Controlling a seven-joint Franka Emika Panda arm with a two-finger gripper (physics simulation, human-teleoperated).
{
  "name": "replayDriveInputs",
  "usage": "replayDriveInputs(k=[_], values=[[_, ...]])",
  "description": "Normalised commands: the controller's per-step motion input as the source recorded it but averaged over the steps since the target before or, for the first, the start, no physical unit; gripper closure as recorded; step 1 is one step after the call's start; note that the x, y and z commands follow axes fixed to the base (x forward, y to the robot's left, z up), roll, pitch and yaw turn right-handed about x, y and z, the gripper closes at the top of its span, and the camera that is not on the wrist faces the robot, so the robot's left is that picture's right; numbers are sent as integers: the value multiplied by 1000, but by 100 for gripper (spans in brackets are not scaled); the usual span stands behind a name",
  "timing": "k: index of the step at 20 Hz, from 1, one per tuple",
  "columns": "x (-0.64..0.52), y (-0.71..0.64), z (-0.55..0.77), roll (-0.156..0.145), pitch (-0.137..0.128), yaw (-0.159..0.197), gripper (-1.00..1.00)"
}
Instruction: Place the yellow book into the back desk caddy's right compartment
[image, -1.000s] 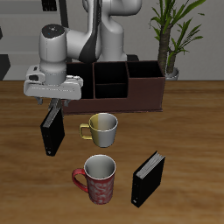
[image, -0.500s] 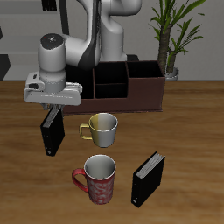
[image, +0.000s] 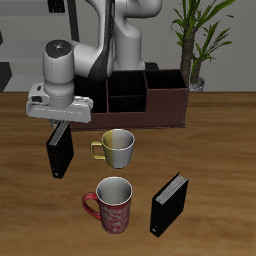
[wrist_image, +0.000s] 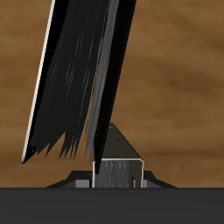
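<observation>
Two books show on the tabletop (image: 215, 150). The yellow book (image: 60, 153) stands upright near the robot's right edge of the scene, turning only dark faces to the exterior view. The wrist view shows it (wrist_image: 74, 79) as a tall dark slab with a thin pale strip along one long edge. A black book (image: 170, 203) stands upright near the front edge, well apart from it.

There are two mugs. A pale yellow mug (image: 118, 148) is just beside the yellow book, and a red patterned mug (image: 110, 203) is nearer the front edge.

One caddy is visible, the back desk caddy (image: 135, 118), long and low against the robot's base. Its right compartment (image: 166, 108) has a reddish-brown front. One potted plant (image: 192, 40) rises behind that end.

The arm reaches forward and down from its base with the wrist pointing straight down. The gripper (image: 60, 126) sits at the top edge of the yellow book. In the wrist view one finger (wrist_image: 118, 168) lies against the book's side and the other is hidden. I cannot tell whether the gripper is clamped on the book or merely straddling it.
</observation>
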Motion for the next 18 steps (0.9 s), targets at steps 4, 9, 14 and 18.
replayDriveInputs(k=[4,9,14,18], values=[[-33,29,81,12,-12,9,100],[-154,83,378,-17,-33,8,100],[-100,-76,323,-46,-20,0,100],[-77,-62,264,-27,-16,-1,100]])
